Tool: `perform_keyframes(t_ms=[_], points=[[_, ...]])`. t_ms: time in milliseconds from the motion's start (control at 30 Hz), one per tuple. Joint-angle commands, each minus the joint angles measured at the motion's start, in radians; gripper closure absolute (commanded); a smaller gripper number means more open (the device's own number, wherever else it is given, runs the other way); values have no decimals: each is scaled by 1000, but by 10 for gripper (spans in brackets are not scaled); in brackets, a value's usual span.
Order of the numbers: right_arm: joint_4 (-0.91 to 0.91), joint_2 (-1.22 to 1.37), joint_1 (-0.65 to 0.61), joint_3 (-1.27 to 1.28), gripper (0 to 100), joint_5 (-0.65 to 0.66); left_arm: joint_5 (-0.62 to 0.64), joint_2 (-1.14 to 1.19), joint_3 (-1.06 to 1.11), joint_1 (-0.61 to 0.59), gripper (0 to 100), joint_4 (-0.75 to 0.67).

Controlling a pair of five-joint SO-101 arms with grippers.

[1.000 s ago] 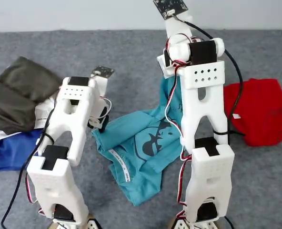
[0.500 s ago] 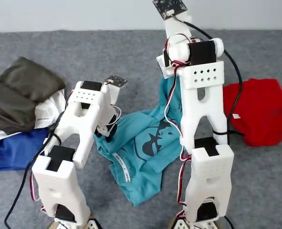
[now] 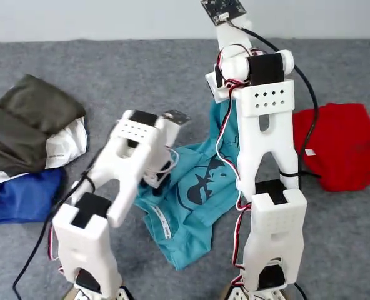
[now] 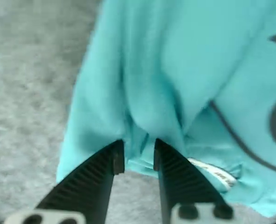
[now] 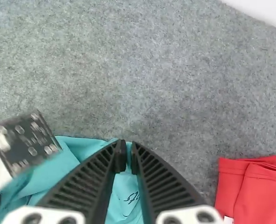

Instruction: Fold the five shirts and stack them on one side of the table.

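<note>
A teal shirt [image 3: 197, 187] with a dark print lies crumpled on the grey carpet between my two arms. My left gripper [image 4: 137, 154] is part open at a fold of the teal shirt [image 4: 175, 70] near its collar edge, low over the carpet. My right gripper [image 5: 125, 156] is shut on the far edge of the teal shirt [image 5: 70, 156] and holds that part lifted off the table. A red shirt [image 3: 344, 147] lies folded to the right. At the left sits a pile with an olive shirt [image 3: 22, 122] over a white shirt [image 3: 66, 147] and a blue shirt [image 3: 19, 197].
Grey carpet [image 3: 141, 75] covers the table up to a pale wall at the back. The red shirt [image 5: 254, 182] is close beside the right arm. The left arm's camera board [image 5: 19, 140] is near the lifted cloth. Bare carpet lies behind the shirts.
My left arm has swung to the right, away from the pile, moving over the teal shirt. The right arm has kept still with the cloth held up.
</note>
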Motion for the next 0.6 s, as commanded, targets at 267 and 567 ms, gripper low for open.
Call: perform_keyframes(t_ms=[267,567], points=[[39,-5,8,2,990,-6,17,-20,-74,44,885,81],[39,1,8,2,990,-6,12,-8,-107,112,885,146]])
